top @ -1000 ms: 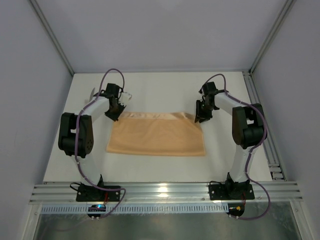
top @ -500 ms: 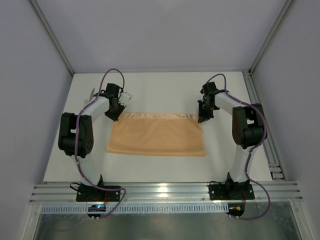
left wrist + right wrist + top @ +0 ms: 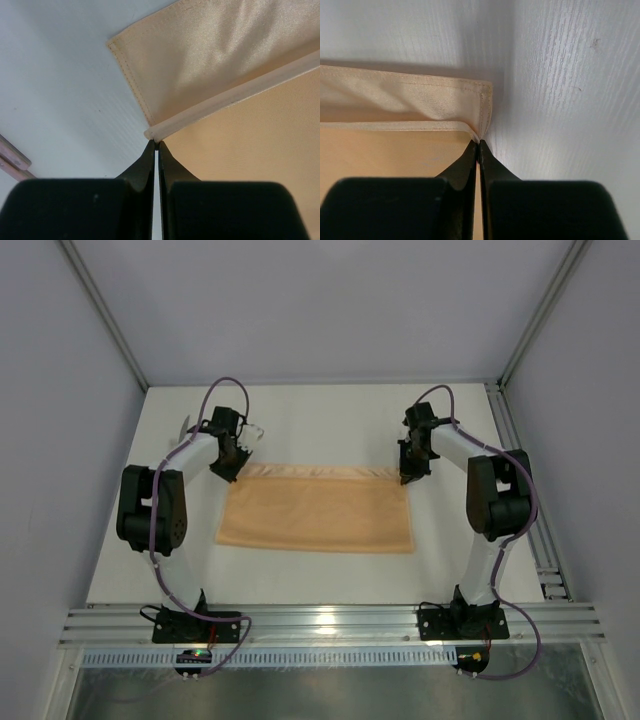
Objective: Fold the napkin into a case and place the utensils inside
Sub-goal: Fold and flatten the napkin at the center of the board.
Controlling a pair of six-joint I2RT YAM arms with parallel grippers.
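Top view shows the napkin (image 3: 315, 515) folded on the table (image 3: 320, 420), long axis left to right. Near its far edge, the left claw (image 3: 231, 469) pinches the top layer's far-left corner and the right claw (image 3: 408, 476) the far-right corner. A strip of the lower layer lies beyond both, and the top layer has already been folded toward the far side.

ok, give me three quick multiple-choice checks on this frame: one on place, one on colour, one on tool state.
1. Where does the right tool meet the napkin? A) near right corner B) far right corner C) centre
2. What colour is the napkin? A) blue B) white C) peach-orange
3. The left tool is: A) shut on the napkin B) wide open C) out of view

Answers:
1 B: the top view shows it at the far right corner.
2 C: every view shows peach-orange cloth.
3 A: the left wrist view shows its fingers closed on a corner hem.
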